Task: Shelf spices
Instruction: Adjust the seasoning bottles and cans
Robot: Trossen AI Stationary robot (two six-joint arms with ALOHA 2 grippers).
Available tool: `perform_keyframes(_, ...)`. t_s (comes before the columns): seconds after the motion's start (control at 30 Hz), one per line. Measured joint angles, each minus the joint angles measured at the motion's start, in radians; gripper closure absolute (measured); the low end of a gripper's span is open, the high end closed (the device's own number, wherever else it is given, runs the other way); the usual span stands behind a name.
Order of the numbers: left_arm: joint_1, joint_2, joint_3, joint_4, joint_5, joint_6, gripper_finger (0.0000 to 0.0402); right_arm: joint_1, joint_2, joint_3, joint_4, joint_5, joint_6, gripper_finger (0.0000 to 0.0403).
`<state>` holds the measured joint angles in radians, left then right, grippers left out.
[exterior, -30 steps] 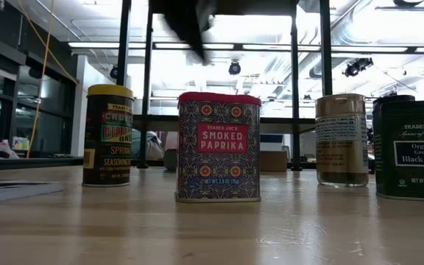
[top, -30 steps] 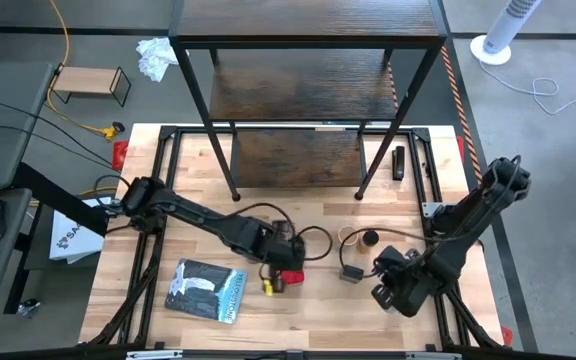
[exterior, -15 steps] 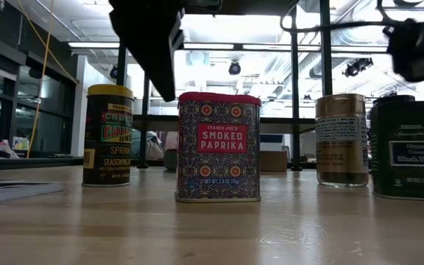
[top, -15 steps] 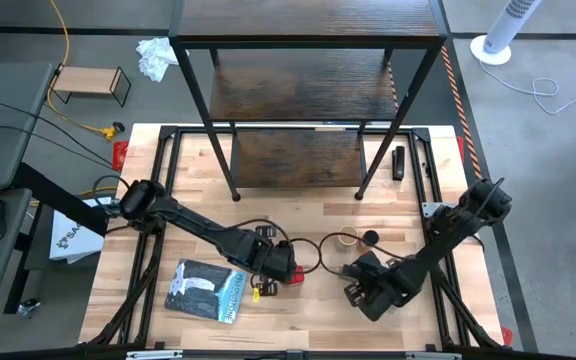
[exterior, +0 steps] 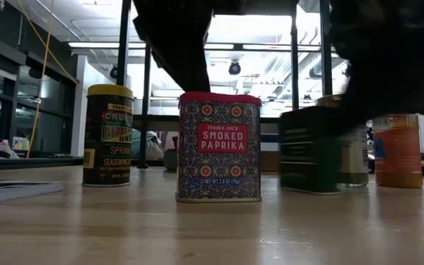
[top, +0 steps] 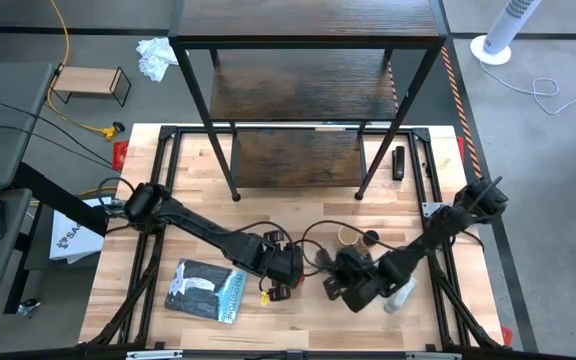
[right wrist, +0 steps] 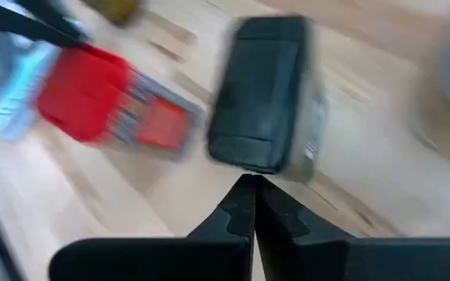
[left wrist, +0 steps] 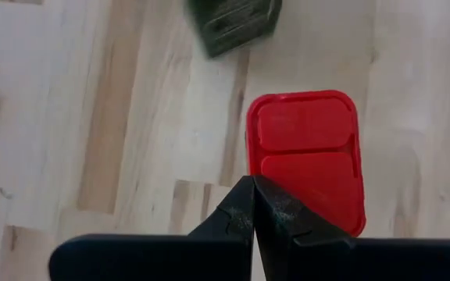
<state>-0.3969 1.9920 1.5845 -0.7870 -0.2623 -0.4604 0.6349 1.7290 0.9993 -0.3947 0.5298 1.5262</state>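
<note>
Both hands pinched shut, holding nothing: left hand (left wrist: 254, 204) hovers over the red-lidded paprika tin (left wrist: 306, 156), right hand (right wrist: 250, 204) over the black pepper tin (right wrist: 266, 94), six o'clock of the dark wood-grain shelf (top: 303, 95), the right hand pushing its tin across the bench (top: 198, 160).

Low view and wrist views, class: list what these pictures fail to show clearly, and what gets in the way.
- Low view: the tan-lidded jar is mostly hidden behind a dark arm and the green tin.
- Low view: the green tin's label is blurred, unreadable.
- Right wrist view: the black tin and red tin are smeared by motion.
- Left wrist view: the green tin is cut off by the frame edge.
</note>
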Motion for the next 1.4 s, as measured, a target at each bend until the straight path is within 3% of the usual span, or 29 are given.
perform_keyframes(0.1,-0.009,0.006,0.002,0.001,0.002,-0.001,0.0401,-0.025,-0.001,0.003,0.094,0.002,-0.139,0.0403)
perform_keyframes(0.17,-0.012,0.006,0.002,0.000,0.000,-0.002,0.0401,-0.029,-0.009,0.019,0.060,0.001,-0.175,0.0403)
perform_keyframes(0.47,-0.030,0.008,0.002,-0.024,-0.097,-0.005,0.0401,-0.020,-0.112,0.077,-0.232,0.018,-0.165,0.0403)
perform_keyframes(0.8,-0.027,-0.009,0.054,-0.038,-0.110,-0.009,0.0401,-0.018,-0.166,0.077,-0.260,0.051,-0.165,0.0403)
perform_keyframes(1.1,-0.005,-0.009,-0.050,-0.038,-0.085,-0.021,0.0401,0.026,-0.188,0.077,-0.279,0.038,-0.160,0.0403)
perform_keyframes(1.23,-0.002,-0.009,-0.071,0.085,0.039,-0.069,0.0401,0.066,-0.234,0.086,-0.433,0.035,-0.067,0.0403)
perform_keyframes(1.4,-0.016,-0.003,-0.071,0.284,0.087,-0.118,0.0401,0.125,-0.274,0.126,-0.798,0.020,0.208,0.0403)
